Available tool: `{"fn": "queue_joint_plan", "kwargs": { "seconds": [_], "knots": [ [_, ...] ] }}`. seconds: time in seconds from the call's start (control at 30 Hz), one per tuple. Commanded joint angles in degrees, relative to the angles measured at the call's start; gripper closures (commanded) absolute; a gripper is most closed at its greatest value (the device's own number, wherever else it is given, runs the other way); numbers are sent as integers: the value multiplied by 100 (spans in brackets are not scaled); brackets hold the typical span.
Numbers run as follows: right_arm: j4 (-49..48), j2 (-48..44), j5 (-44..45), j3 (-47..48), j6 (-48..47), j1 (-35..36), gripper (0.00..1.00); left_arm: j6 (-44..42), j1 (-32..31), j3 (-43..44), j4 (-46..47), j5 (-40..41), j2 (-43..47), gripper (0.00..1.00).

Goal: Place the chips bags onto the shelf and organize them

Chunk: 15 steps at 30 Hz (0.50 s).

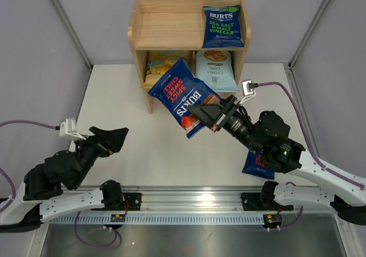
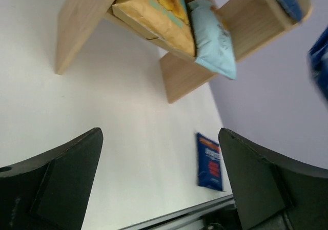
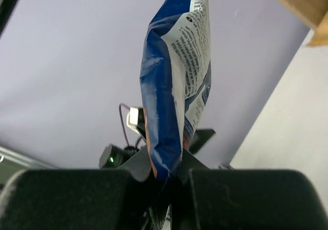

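Jaws of the right gripper (image 1: 209, 115) were clamped on one end of a dark blue BURTS "SPICY SWEET" bag (image 1: 182, 95), held tilted in the air before the shelf (image 1: 171, 31), with the right arm reaching forward and to the left. The left gripper (image 1: 117, 138) stood wide open and empty, its arm holding it high over the table (image 1: 131, 165). On the upper tier lay a BURTS "SEA SALT & MALT VINEGAR" bag (image 1: 223, 26). The lower tier held a yellow-and-teal bag (image 1: 163, 65) and a "CASSAVA CHIPS" bag (image 1: 215, 69). Another blue bag (image 1: 254, 165) lay under the right arm.

The chips bags (image 1: 180, 94) look glossy plastic, the shelf (image 1: 168, 31) matt wood, the table (image 1: 143, 154) smooth.
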<state>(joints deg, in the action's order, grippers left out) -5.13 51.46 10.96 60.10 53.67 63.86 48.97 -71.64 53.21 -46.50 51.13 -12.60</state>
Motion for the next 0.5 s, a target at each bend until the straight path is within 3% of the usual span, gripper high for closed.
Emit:
{"fn": "queue_joint_plan", "kwargs": {
  "seconds": [0.0, 0.27, 0.47],
  "knots": [
    [284, 424, 1056, 809, 161, -22, 91, 35, -8, 409, -1247, 450, -971, 1],
    [881, 1629, 996, 2637, 1031, -1189, 92, -1106, -8, 778, -1379, 380, -2245, 1],
    [1030, 2797, 1232, 3920, 1322, -1613, 90, -1416, -8, 446, -1363, 196, -2318, 1]
  ]
}}
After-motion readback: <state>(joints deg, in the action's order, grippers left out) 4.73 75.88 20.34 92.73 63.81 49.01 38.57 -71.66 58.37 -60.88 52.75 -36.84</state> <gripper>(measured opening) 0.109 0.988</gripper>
